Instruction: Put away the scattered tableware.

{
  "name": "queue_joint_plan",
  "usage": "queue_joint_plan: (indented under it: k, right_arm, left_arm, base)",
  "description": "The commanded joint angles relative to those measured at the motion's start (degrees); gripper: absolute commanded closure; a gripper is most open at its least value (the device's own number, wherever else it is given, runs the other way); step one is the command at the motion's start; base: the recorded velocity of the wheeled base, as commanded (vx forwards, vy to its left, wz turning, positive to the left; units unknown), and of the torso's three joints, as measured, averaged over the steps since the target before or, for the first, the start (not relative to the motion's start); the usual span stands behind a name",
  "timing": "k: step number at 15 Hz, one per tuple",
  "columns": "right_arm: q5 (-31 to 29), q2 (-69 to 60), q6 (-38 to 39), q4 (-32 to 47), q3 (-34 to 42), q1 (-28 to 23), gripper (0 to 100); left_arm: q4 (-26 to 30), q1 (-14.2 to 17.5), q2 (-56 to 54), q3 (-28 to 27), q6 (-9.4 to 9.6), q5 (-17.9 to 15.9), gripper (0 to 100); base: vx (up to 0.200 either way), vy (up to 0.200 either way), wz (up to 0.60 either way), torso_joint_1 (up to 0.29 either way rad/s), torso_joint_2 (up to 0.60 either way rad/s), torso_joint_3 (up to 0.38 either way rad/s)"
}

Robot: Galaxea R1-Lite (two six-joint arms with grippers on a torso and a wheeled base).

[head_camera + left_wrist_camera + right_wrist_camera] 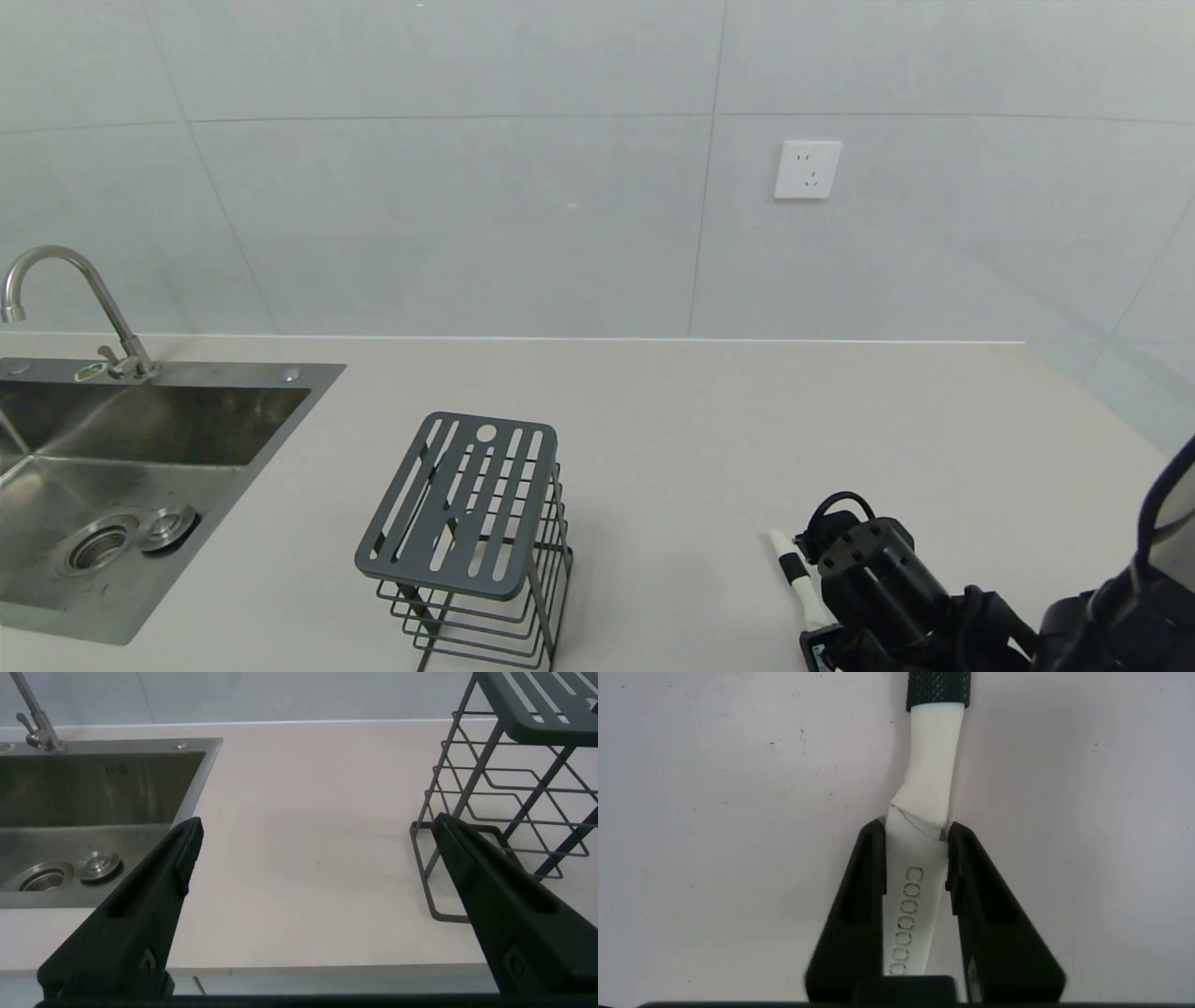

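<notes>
Lying on the counter (700,448) or barely off it, I cannot tell which, the white utensil (932,756) with a black textured band on its handle sits well to the right of the rack (467,504), near the counter's front edge. The right gripper (915,849) is clamped across its flat white part, the one marked with a row of small circles, with one finger pressed to each side. The banded end points away from the gripper.

The rack is a dark wire stand with a slotted top, upright on the counter, and nothing can be seen in its slots. The left gripper (313,831) hangs above bare counter on the rack's other side, between the rack and the sink (233,373), its fingers spread wide apart and holding nothing. The faucet (56,271) rises behind the sink, farther still from the rack.

By my reading the task is at an early stage. One piece is gripped but not yet stored. Carrying it over to the rack and dropping it through a slot remains, likely handle up.
</notes>
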Motion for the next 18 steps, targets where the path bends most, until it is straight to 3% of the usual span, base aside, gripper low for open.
queue_joint_plan:
  k: [1,2,4,8,12,15,18]
  right_arm:
    - [0.1,-4.3,-2.8,-3.9,-1.8,0.1,100]
    - [0.5,-9.3,-8.3,-7.7,-4.2,-0.3,100]
    - [4.0,-13.7,-11.1,-13.5,-4.6,-2.1,100]
    - [12.2,-19.6,-19.3,-21.9,1.8,-6.7,100]
    - [16.3,-22.9,-20.8,-26.0,8.0,-8.0,100]
    - [30.5,-23.9,-28.0,-29.3,15.6,-9.5,100]
    - [43.1,-24.2,-38.4,-29.9,16.6,-13.0,100]
  left_arm:
    - [0.0,0.0,0.1,0.0,-0.01,0.0,0]
    - [0.0,0.0,0.1,0.0,-0.01,0.0,0]
    - [-0.1,0.0,0.1,0.0,-0.01,0.0,0]
    - [0.0,0.0,0.1,0.0,-0.01,0.0,0]
    - [-0.1,0.0,0.1,0.0,-0.09,0.0,0]
    - [-0.1,0.0,0.1,0.0,-0.27,0.0,0]
    - [-0.1,0.0,0.1,0.0,-0.36,0.0,0]
  base:
    - [0.000,0.000,0.00,0.000,0.00,0.000]
    - [0.000,0.000,0.00,0.000,0.00,0.000]
    - [0.000,0.000,0.00,0.000,0.00,0.000]
    - [0.000,0.000,0.00,0.000,0.00,0.000]
    - [0.000,0.000,0.00,0.000,0.00,0.000]
    - [0.000,0.000,0.00,0.000,0.00,0.000]
    - [0.000,0.000,0.00,0.000,0.00,0.000]
